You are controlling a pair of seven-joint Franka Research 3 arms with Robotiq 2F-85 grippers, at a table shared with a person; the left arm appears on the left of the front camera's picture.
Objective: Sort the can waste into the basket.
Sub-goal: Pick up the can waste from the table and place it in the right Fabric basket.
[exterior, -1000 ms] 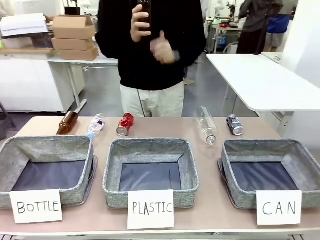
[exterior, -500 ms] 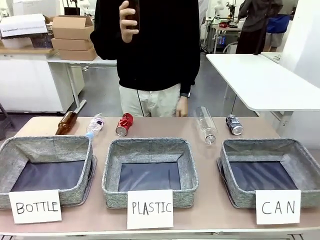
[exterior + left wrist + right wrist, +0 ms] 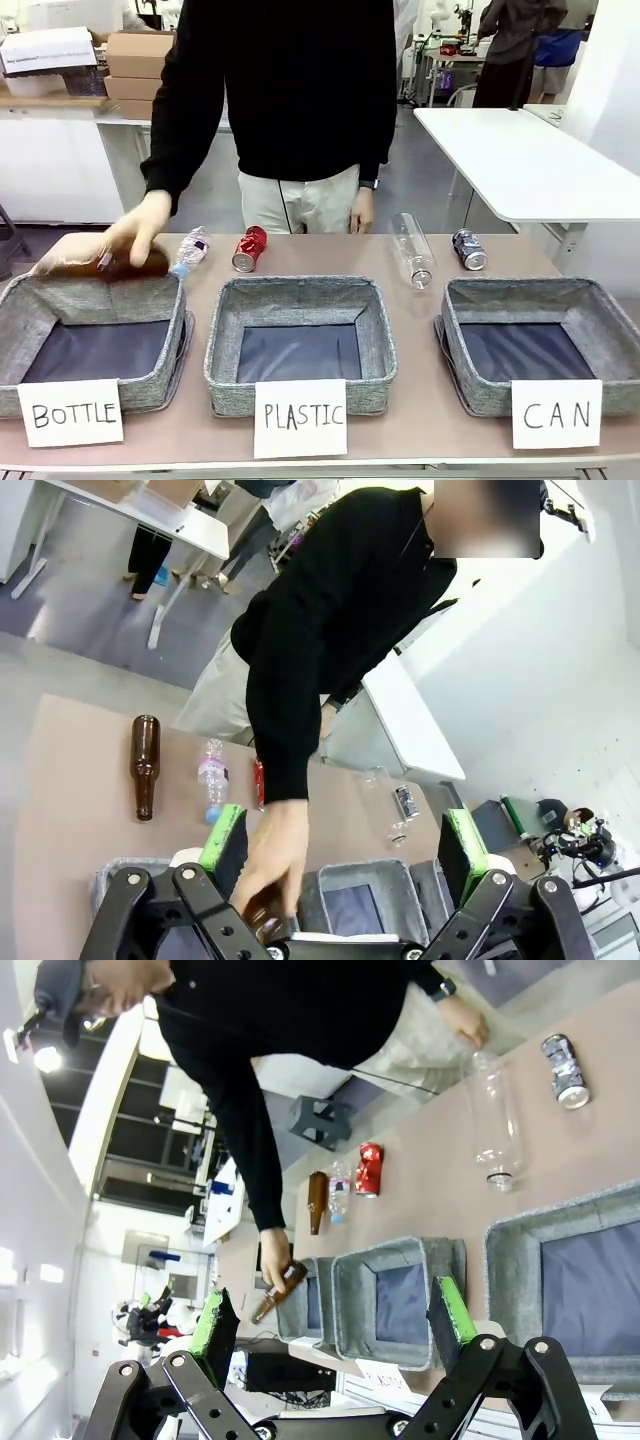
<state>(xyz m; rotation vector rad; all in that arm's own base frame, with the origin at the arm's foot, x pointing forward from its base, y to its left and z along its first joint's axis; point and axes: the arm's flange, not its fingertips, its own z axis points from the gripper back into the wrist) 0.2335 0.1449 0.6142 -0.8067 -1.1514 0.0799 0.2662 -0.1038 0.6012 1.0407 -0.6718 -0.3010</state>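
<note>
- Dented silver can [image 3: 469, 250] lies just beyond the grey woven basket [image 3: 604, 303]; shiny red can [image 3: 250, 249] lies well left.
- Left gripper [image 3: 342, 832] and right gripper [image 3: 333, 1318]: jaws wide apart.

Shiny, dented metal: red can [image 3: 250, 248] at far left-centre, silver can [image 3: 469, 249] with dark print at far right. Coarse grey woven cloth with smooth dark lining: basket [image 3: 525, 300] at right. Matt white paper sign [image 3: 556, 413]. Smooth matt tan tabletop [image 3: 420, 405].
</note>
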